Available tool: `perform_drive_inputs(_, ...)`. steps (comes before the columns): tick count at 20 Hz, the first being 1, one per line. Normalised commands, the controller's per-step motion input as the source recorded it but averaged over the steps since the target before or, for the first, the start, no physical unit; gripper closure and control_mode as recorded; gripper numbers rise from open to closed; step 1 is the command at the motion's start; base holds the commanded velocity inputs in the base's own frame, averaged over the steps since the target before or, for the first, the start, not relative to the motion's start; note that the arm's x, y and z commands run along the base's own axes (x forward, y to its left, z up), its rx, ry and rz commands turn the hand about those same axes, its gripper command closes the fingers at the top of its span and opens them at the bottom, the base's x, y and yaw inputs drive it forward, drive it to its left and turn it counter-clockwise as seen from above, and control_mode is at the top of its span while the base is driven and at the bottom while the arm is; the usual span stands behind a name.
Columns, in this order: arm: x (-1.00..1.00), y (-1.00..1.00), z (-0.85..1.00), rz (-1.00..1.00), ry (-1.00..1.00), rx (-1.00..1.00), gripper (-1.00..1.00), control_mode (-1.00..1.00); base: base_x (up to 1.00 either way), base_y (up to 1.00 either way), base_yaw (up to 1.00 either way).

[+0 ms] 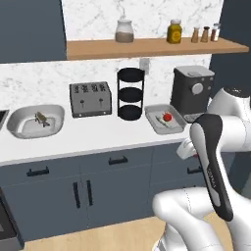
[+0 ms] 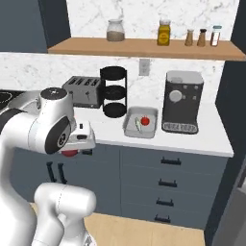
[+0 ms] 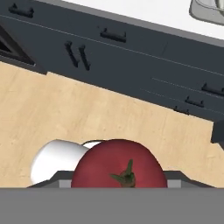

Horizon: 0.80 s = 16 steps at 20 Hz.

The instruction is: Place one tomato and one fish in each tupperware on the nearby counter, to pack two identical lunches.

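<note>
While the pincer [image 2: 72, 150] is clenched on a tomato [image 3: 119, 164] out over the floor, short of the counter [image 1: 98, 135], the left tupperware [image 1: 35, 121] holds only a fish [image 1: 41, 118], so that looks like its destination; the right tupperware [image 1: 164, 119] already carries both.

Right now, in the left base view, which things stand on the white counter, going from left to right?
Tupperware with the fish → grey toaster → black three-tier rack → tupperware with a tomato and a fish → dark coffee machine.
</note>
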Motion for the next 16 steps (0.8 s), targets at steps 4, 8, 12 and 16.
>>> perform_drive_inputs(4, 0.0, 0.0, 0.0, 0.0, 0.0, 0.0, 1.0, 1.0, 0.33, 1.0, 0.26)
perform_drive_inputs(8, 0.0, 0.0, 0.0, 0.0, 0.0, 0.0, 1.0, 1.0, 0.84, 1.0, 0.09)
perform_drive_inputs(12, 0.0, 0.0, 0.0, 0.0, 0.0, 0.0, 1.0, 1.0, 1.0, 1.0, 0.01)
perform_drive_inputs(16, 0.0, 0.0, 0.0, 0.0, 0.0, 0.0, 1.0, 1.0, 0.75, 1.0, 0.0)
